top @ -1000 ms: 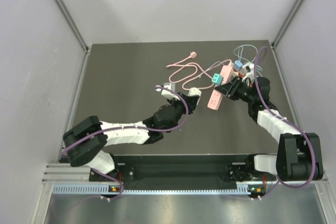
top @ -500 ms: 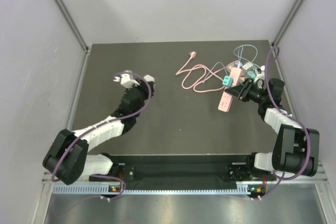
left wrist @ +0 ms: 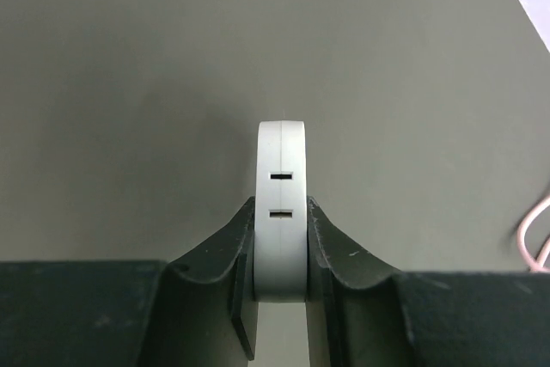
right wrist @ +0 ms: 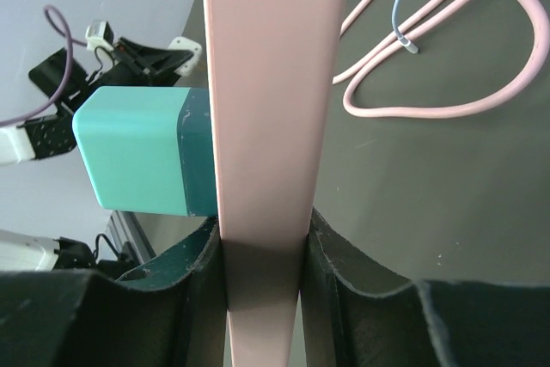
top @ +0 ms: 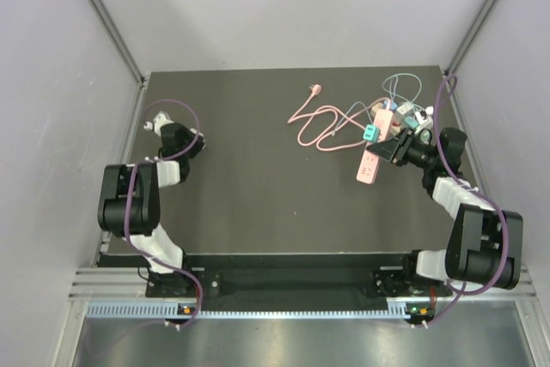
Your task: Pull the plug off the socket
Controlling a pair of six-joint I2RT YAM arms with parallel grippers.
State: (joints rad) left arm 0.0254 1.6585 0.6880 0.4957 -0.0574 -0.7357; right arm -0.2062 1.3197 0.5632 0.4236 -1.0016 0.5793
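My left gripper [left wrist: 281,217] is shut on a white plug [left wrist: 282,186] with two slots in its edge, held above the dark table. In the top view it sits at the far left [top: 165,129], the arm folded back. My right gripper [right wrist: 262,242] is shut on the pink socket strip [right wrist: 275,83], which shows in the top view [top: 372,159] at the right, with that gripper [top: 394,150] beside it. A teal plug [right wrist: 142,161] sticks out of the strip's left face and also shows from above [top: 370,132].
A pink cable [top: 320,123] loops across the back of the table from the strip. Thin blue and white wires [top: 400,85] and small connectors lie at the back right corner. Grey walls close in the table on three sides.
My left arm has swung from the table's middle, next to the strip, out to the far left with the white plug. The right gripper drew the strip slightly right, then held still.
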